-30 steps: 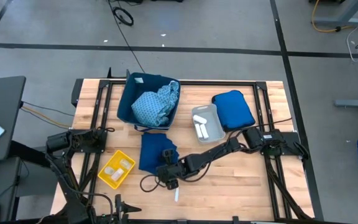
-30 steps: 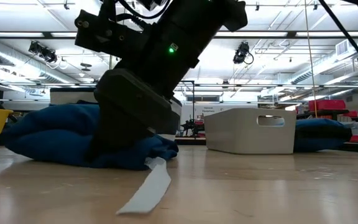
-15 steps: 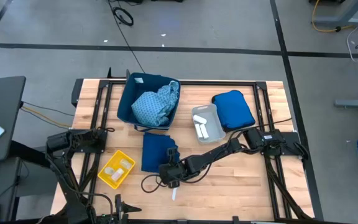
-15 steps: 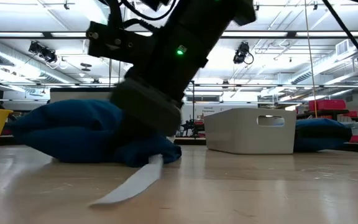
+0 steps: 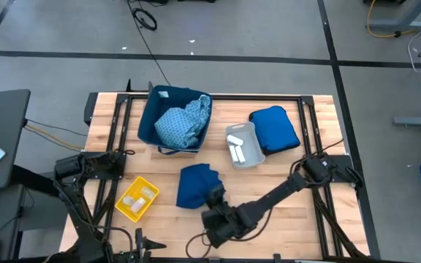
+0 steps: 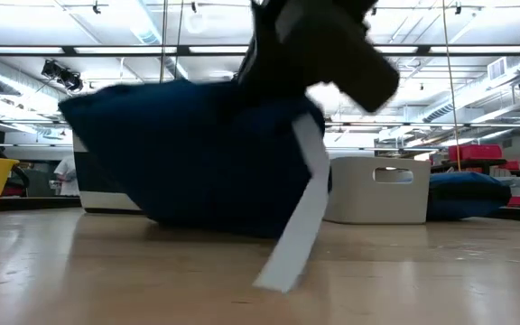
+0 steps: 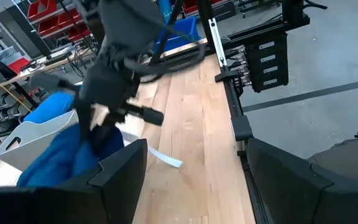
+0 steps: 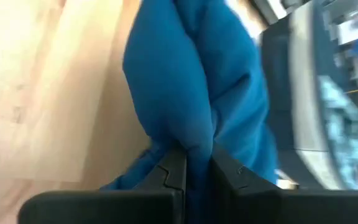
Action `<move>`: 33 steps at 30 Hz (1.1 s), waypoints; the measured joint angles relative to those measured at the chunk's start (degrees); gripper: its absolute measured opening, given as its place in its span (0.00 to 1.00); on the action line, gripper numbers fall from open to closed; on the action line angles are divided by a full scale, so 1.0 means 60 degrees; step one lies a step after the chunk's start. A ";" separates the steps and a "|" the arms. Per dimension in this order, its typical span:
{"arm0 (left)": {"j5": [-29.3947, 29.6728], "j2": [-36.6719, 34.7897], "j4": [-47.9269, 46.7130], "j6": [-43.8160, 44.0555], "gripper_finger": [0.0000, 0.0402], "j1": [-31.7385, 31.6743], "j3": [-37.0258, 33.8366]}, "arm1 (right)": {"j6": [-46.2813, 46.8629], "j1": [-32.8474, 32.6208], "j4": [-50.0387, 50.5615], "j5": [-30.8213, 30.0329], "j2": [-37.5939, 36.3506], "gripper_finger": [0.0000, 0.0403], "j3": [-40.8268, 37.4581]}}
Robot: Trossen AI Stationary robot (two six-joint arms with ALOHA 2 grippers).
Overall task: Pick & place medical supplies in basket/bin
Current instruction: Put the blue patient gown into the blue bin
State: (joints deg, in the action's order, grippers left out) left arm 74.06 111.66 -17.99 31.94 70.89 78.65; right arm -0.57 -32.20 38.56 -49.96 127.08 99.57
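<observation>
The dark navy cloth garment (image 5: 194, 187) is bunched up near the table's middle front, with my right gripper (image 5: 216, 212) shut on it. A white strip (image 6: 297, 209) hangs from the garment, its end on the wood. The navy bin (image 5: 148, 123) at the far left holds the light blue patterned garment (image 5: 178, 124). White packets (image 5: 237, 148) lie in the grey tray (image 5: 253, 137), and more packets are in the yellow tray (image 5: 127, 210). My left gripper (image 7: 197, 186) waits open at the table's left. My right gripper pinches a bunched fold of the navy garment (image 8: 195, 138) between its two fingers (image 8: 174, 167), slanting down from the near right. The cloth hangs from the hold in a puffed bundle (image 6: 197, 153). I cannot tell whether its lower edge is clear of the table.
A royal-blue puffy bundle (image 5: 275, 130) lies at the far right beside the grey tray. Bare wood (image 5: 283, 219) stretches along the near right. Black frame rails (image 5: 120, 139) run along the table's sides.
My right gripper has gone up and toward the table's near edge, pulling the navy garment up from lying flat into a raised bunch that has shifted a little right. The white strip, which lay along the wood, now hangs steeply with only its end down.
</observation>
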 joint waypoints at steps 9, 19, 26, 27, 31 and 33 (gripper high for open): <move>0.0000 0.0001 -0.0001 0.0079 0.70 -0.0004 0.0000 | -0.0972 -0.0157 -0.0123 -0.1698 -0.0809 0.07 0.0015; -0.0025 0.0002 -0.0002 0.0175 0.70 -0.0004 0.0000 | -0.4946 0.0059 -0.2454 -0.3878 -0.1690 0.07 0.0026; -0.0033 0.0003 -0.0031 0.0215 0.70 -0.0007 -0.0004 | -0.8047 0.0821 -0.5136 -0.3204 -0.2192 0.07 0.0058; -0.0033 0.0001 -0.0035 0.0230 0.70 -0.0007 -0.0004 | -0.8157 0.1050 -0.5312 -0.2820 -0.2204 0.07 0.0058; -0.0033 0.0003 -0.0061 0.0270 0.70 -0.0007 -0.0004 | -0.8823 0.2106 -0.5863 -0.1622 -0.2207 0.07 0.0055; -0.0033 0.0000 -0.0067 0.0266 0.70 -0.0007 -0.0004 | -0.9098 0.2676 -0.5946 -0.0996 -0.2210 0.07 0.0055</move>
State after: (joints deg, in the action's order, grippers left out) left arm 73.87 111.66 -18.39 33.54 70.85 78.63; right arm -55.16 -16.15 2.88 -55.93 113.83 99.90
